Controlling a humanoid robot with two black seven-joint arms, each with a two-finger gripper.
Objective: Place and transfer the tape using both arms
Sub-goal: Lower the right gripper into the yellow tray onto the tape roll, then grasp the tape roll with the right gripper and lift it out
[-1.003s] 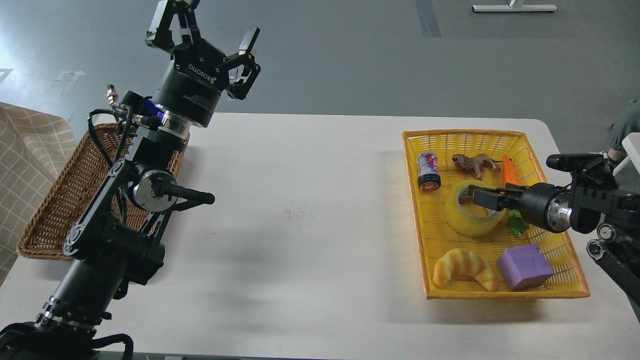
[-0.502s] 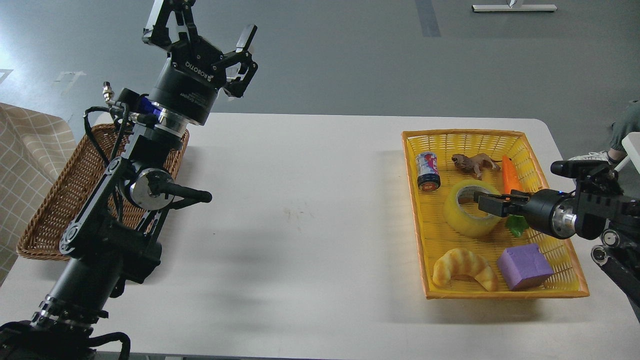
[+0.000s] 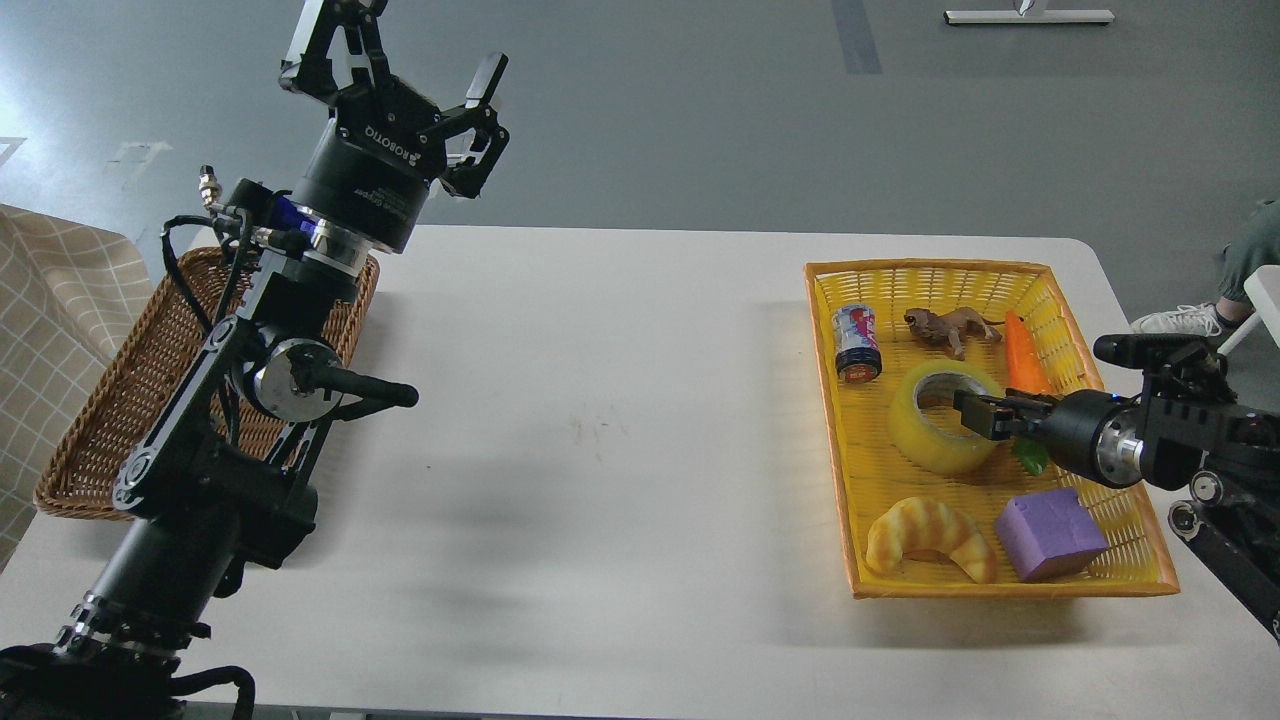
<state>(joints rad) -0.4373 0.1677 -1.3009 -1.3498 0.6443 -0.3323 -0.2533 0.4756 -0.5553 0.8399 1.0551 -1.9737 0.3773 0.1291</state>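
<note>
While reaching in from the right, right claw (image 3: 968, 413) pinching tape (image 3: 935, 434) wall, one finger inside its core. Left claw (image 3: 400, 62) hanging spread, well apart.

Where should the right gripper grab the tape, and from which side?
Pinch the tape's right wall, one finger inside the open core, one outside. It lies flat, hole up, and the right gripper is already at that rim, so come from the right, clear of the can.
</note>
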